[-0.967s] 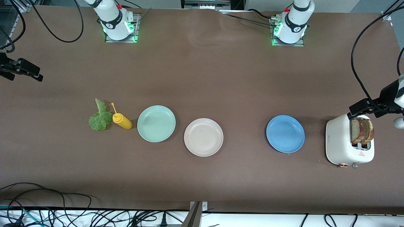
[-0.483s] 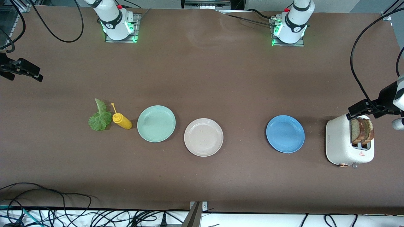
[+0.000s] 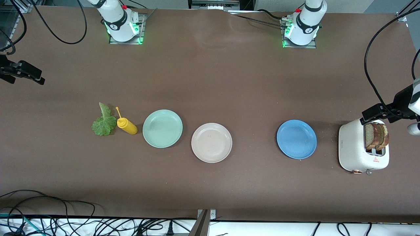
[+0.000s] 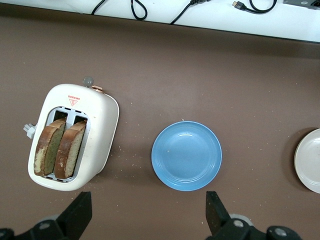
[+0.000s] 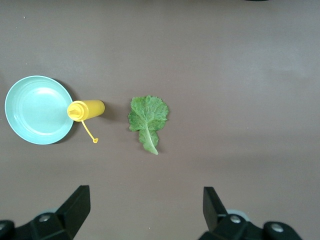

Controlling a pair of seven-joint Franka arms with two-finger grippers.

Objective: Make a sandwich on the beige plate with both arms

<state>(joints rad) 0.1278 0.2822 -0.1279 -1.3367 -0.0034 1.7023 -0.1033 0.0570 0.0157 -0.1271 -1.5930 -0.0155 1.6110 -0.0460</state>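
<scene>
The beige plate [image 3: 211, 142] lies empty mid-table and shows at the edge of the left wrist view [image 4: 310, 160]. Two brown bread slices [image 3: 376, 134] stand in a white toaster [image 3: 352, 147] at the left arm's end; they also show in the left wrist view [image 4: 59, 150]. A green lettuce leaf [image 3: 103, 121] lies flat toward the right arm's end and shows in the right wrist view [image 5: 147, 117]. My left gripper [image 4: 147, 212] is open and empty, up over the table beside the toaster [image 4: 102, 125]. My right gripper [image 5: 145, 207] is open and empty, up over bare table near the lettuce.
A yellow squeeze bottle [image 3: 127, 126] lies on its side between the lettuce and a mint-green plate [image 3: 162, 128]. A blue plate [image 3: 296, 139] lies between the beige plate and the toaster. Crumbs lie round the toaster. Cables hang along the table's near edge.
My left arm has shifted very slightly near the toaster. Nothing on the table has moved.
</scene>
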